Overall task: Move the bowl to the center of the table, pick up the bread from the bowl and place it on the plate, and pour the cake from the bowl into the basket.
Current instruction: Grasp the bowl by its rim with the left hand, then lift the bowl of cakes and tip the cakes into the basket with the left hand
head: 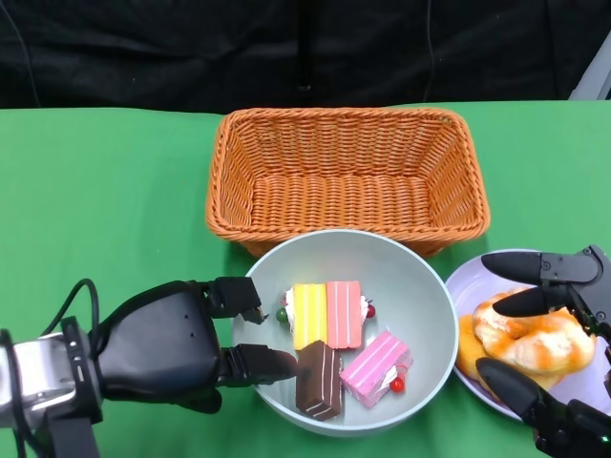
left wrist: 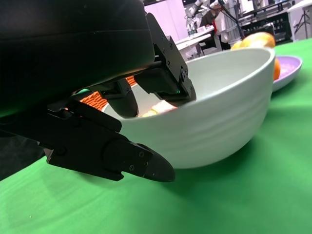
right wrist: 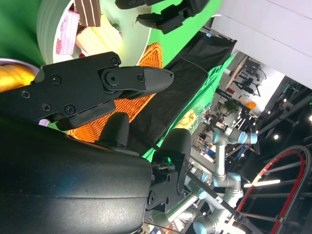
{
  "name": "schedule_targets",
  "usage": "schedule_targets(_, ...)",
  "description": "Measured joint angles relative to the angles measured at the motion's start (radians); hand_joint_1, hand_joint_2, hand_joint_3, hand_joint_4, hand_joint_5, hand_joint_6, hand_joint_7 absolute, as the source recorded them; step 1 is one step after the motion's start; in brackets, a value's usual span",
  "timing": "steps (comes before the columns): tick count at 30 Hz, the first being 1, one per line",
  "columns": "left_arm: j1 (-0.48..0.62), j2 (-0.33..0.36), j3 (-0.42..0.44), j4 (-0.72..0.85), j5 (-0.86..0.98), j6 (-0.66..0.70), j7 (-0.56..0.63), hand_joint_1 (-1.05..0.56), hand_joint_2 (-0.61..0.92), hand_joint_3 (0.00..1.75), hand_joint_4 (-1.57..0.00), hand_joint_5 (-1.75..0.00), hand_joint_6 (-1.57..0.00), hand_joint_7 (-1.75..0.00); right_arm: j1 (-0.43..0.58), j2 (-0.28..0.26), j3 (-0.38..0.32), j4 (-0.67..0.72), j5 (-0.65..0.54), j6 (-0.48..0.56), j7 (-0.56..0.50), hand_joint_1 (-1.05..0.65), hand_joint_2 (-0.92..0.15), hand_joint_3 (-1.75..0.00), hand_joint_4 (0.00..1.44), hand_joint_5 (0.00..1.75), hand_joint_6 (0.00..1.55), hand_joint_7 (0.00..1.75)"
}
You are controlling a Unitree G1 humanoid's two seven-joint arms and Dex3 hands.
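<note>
A pale green bowl [head: 420,286] stands mid-table, just in front of the empty wicker basket [head: 229,181]. Several cake slices lie in it: yellow [head: 308,315], salmon [head: 344,313], pink [head: 375,369] and chocolate [head: 320,380]. My left hand [head: 162,343] is closing on the bowl's left rim; in the left wrist view its fingers [left wrist: 165,78] reach over the rim while the thumb lies outside against the bowl [left wrist: 219,117] wall. The bread [head: 530,339] lies on the purple plate [head: 473,281] at the right. My right hand [head: 573,286] hovers over it with fingers spread around the loaf.
The basket's near wall almost touches the bowl's far rim, and the plate's edge lies close to the bowl's right side. Green cloth covers the table, with a black backdrop behind. The right wrist view shows lab robots far off.
</note>
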Motion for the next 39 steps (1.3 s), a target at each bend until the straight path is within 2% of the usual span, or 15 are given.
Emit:
schedule_targets(2,-0.027,-0.004,-0.041,0.031,0.019,0.021,0.036,-0.46,0.84,0.0,-0.27,-1.11,-0.74,-0.09,0.0,0.0,0.0,0.0,-0.002,0.0,0.0,-0.43,-0.92,-0.35,0.08,1.38,0.0,1.11)
schedule_targets(6,-0.101,-0.036,-0.147,0.144,0.085,0.078,0.225,-0.39,0.84,0.0,-0.5,-1.17,-0.97,-0.17,0.002,0.003,0.005,0.0,0.0,0.001,-0.001,-0.42,-0.92,-0.35,0.08,1.39,0.0,1.11)
schedule_targets(11,-0.19,-0.099,-0.29,0.31,0.137,0.126,0.454,-0.37,0.79,0.0,-0.6,-1.27,-1.14,-0.23,0.007,0.005,0.009,0.0,0.003,-0.001,-0.002,-0.41,-0.92,-0.35,0.08,1.4,0.0,1.12)
schedule_targets(12,-0.199,-0.112,-0.315,0.332,0.148,0.141,0.499,-0.38,0.79,0.0,-0.65,-1.5,-1.14,-0.39,0.008,0.005,0.009,0.0,0.003,-0.001,-0.002,-0.4,-0.92,-0.35,0.08,1.4,0.0,1.12)
schedule_targets(13,-0.206,-0.124,-0.337,0.347,0.161,0.163,0.549,-0.37,0.79,0.0,-0.72,-1.64,-1.0,-0.82,0.009,0.005,0.009,0.0,0.003,-0.002,-0.002,-0.39,-0.92,-0.35,0.08,1.4,0.0,1.12)
schedule_targets(14,-0.213,-0.133,-0.355,0.357,0.169,0.178,0.593,-0.37,0.79,0.0,-0.75,-1.69,-0.93,-1.0,0.009,0.005,0.009,0.0,0.004,-0.002,-0.002,-0.39,-0.92,-0.35,0.08,1.41,0.0,1.12)
schedule_targets(15,-0.219,-0.141,-0.369,0.366,0.17,0.189,0.625,-0.37,0.79,0.0,-0.76,-1.72,-0.9,-1.09,0.009,0.006,0.009,0.0,0.004,-0.002,-0.003,-0.39,-0.92,-0.35,0.08,1.41,0.0,1.13)
schedule_targets(16,-0.226,-0.143,-0.381,0.371,0.17,0.201,0.648,-0.37,0.82,0.01,-0.86,-1.74,-0.85,-1.33,0.009,0.006,0.009,0.0,0.006,-0.004,-0.003,-0.39,-0.92,-0.35,0.08,1.41,0.0,1.13)
schedule_targets(19,-0.233,-0.135,-0.406,0.361,0.169,0.211,0.672,-0.32,0.86,0.02,-0.93,-1.75,-0.77,-1.58,0.009,0.009,0.008,0.006,0.012,-0.02,-0.01,-0.4,-0.92,-0.35,0.11,1.42,0.0,1.15)
schedule_targets(23,-0.233,-0.113,-0.425,0.341,0.165,0.208,0.672,-0.31,0.87,0.02,-0.94,-1.75,-0.75,-1.62,0.009,0.013,0.007,0.019,0.011,-0.038,-0.018,-0.41,-0.92,-0.35,0.12,1.42,0.0,1.16)
schedule_targets(26,-0.229,-0.058,-0.426,0.261,0.157,0.187,0.648,-0.38,0.88,0.01,-0.91,-1.75,-0.8,-1.39,0.002,0.036,-0.002,0.044,-0.004,-0.092,-0.067,-0.39,-0.91,-0.4,0.16,1.49,0.0,1.24)
schedule_targets(29,-0.225,0.005,-0.414,0.191,0.12,0.147,0.609,-0.33,0.89,0.02,-0.91,-1.75,-0.82,-1.42,-0.013,0.053,-0.017,0.076,-0.027,-0.16,-0.126,-0.37,-0.8,-0.64,0.18,1.55,0.0,1.26)
schedule_targets(33,-0.202,0.04,-0.388,0.138,0.08,0.123,0.557,-0.37,0.9,0.01,-0.92,-1.75,-0.89,-1.29,-0.025,0.055,-0.022,0.11,-0.032,-0.206,-0.152,-0.4,-0.77,-0.7,0.16,1.54,0.0,1.26)
schedule_targets(37,-0.152,0.083,-0.343,0.067,0.04,0.1,0.506,-0.3,0.91,0.01,-0.94,-1.75,-0.82,-1.52,-0.029,0.055,-0.024,0.117,-0.034,-0.219,-0.158,-0.43,-0.77,-0.7,0.19,1.55,0.0,1.28)
schedule_targets(39,-0.133,0.099,-0.316,0.04,0.02,0.094,0.501,-0.29,0.91,0.01,-0.94,-1.75,-0.8,-1.57,-0.026,0.055,-0.025,0.118,-0.038,-0.219,-0.158,-0.44,-0.77,-0.69,0.19,1.55,0.0,1.29)
